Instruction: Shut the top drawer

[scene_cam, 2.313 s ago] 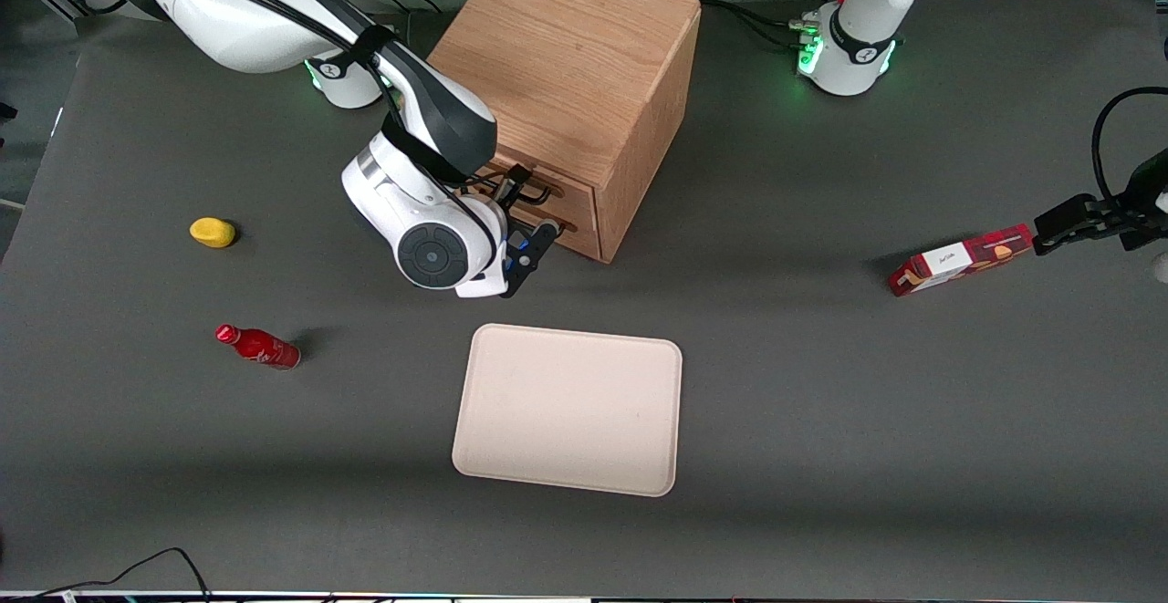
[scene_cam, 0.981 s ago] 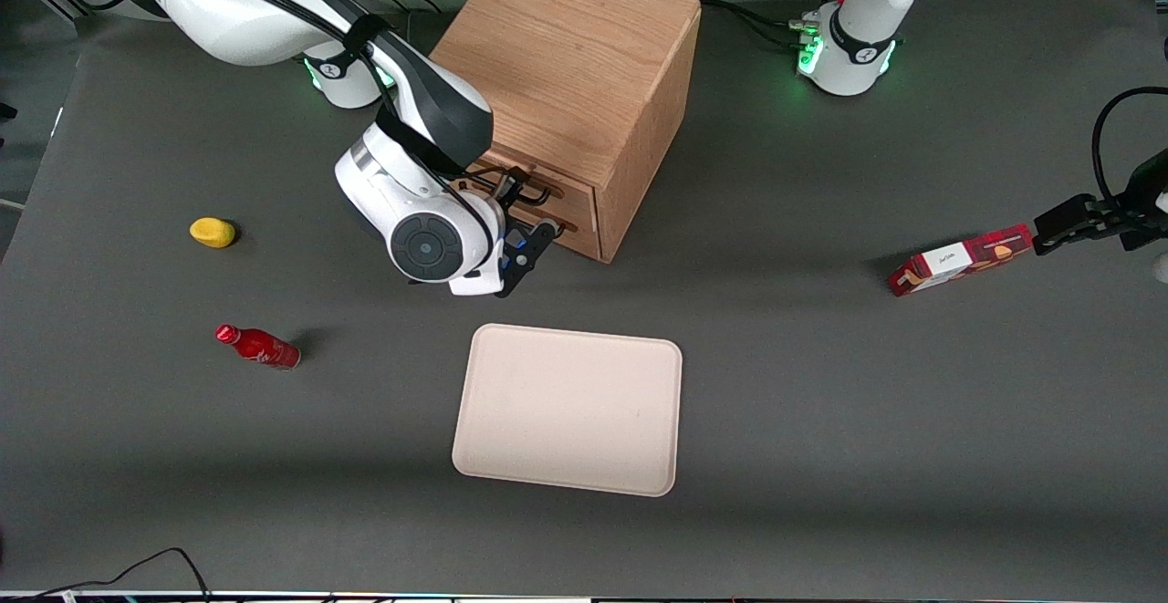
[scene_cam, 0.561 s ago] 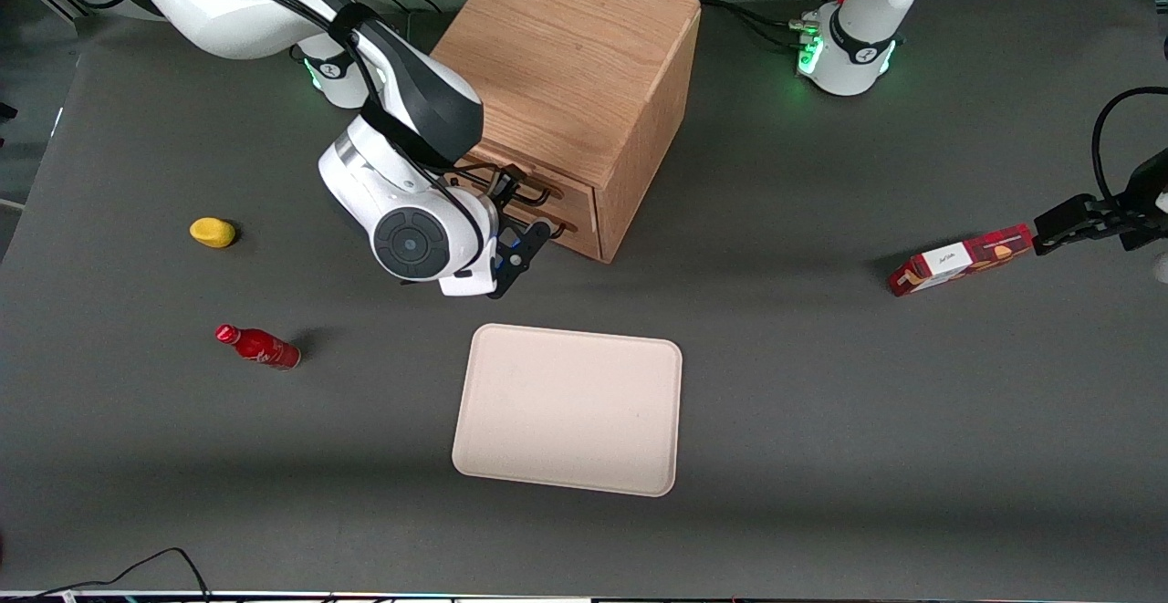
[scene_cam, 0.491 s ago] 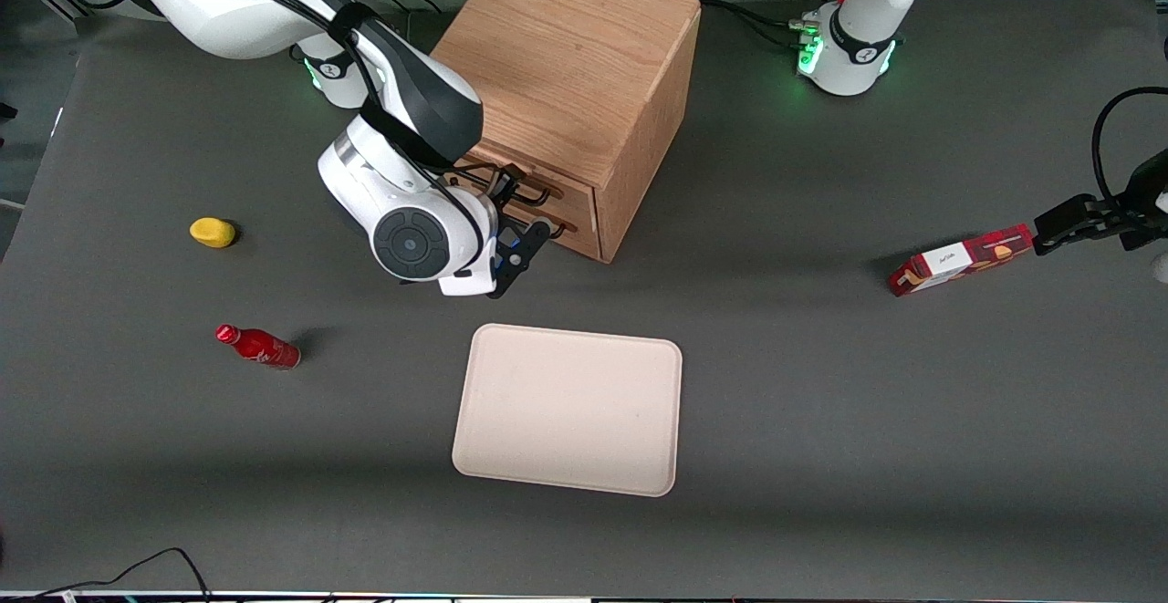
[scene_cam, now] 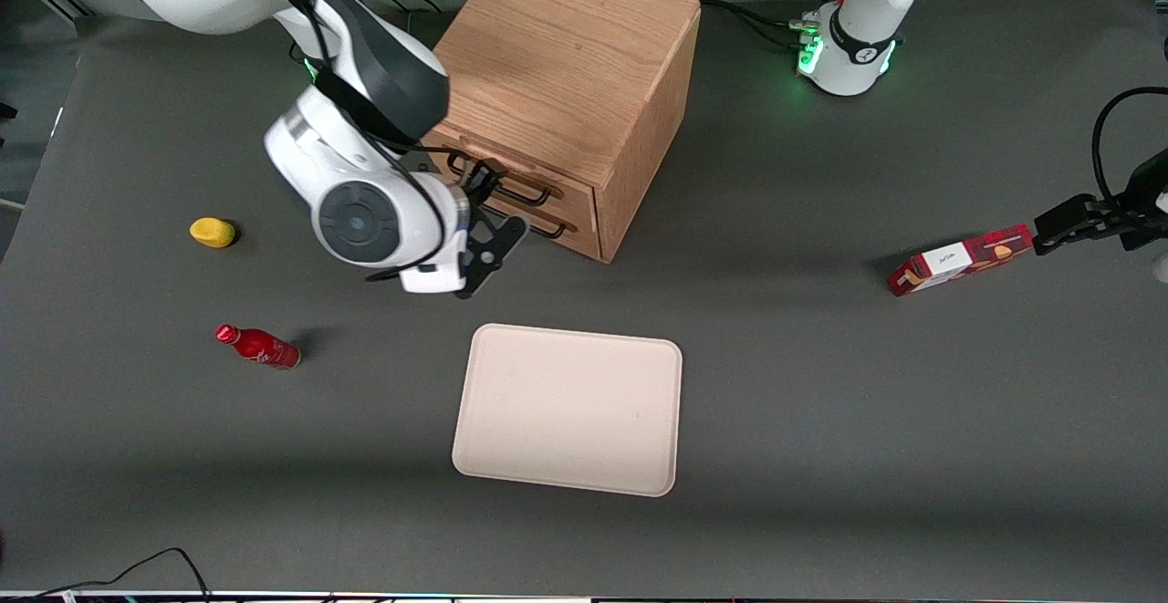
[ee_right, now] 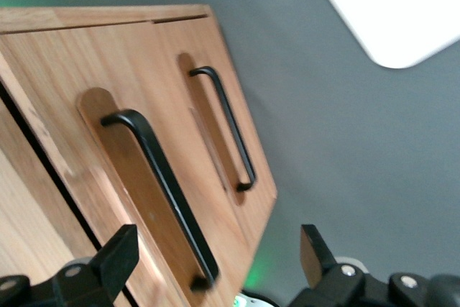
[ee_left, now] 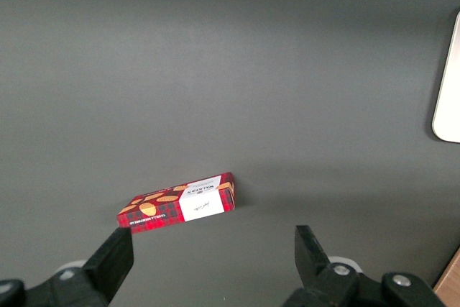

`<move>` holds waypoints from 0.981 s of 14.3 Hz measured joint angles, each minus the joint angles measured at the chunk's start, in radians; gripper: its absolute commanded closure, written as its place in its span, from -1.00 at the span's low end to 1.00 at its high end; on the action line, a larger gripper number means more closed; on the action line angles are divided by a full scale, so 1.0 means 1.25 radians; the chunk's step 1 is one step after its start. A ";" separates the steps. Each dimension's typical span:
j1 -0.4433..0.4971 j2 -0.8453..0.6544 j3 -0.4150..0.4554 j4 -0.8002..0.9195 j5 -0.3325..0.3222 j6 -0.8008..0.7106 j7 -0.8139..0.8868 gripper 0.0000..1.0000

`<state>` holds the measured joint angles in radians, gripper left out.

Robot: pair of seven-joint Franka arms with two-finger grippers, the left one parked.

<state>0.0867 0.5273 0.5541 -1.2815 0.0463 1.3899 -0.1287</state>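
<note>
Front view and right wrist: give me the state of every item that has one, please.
top drawer: pushed in, front level with the cabinet face.
lower drawer: shut.
gripper: open, holding nothing, in front of the drawers, clear of both handles.
red bottle: lying on its side, capped.
red box: lying flat, closed.
tray: flat on the table, nothing on it.

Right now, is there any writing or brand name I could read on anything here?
Nothing reads clearly.
Red snack box: print on its white label, too small to read.
Red bottle: pale marks, unreadable.
Top drawer, tray, yellow object: no text.
The gripper hangs open in front of the drawer, unmarked.
</note>
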 measured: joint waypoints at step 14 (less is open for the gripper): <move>-0.012 -0.275 -0.375 -0.105 -0.108 0.137 0.078 -1.00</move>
<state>0.0722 0.1837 0.0852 -1.4127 -0.0893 1.5608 -0.0306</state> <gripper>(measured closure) 0.000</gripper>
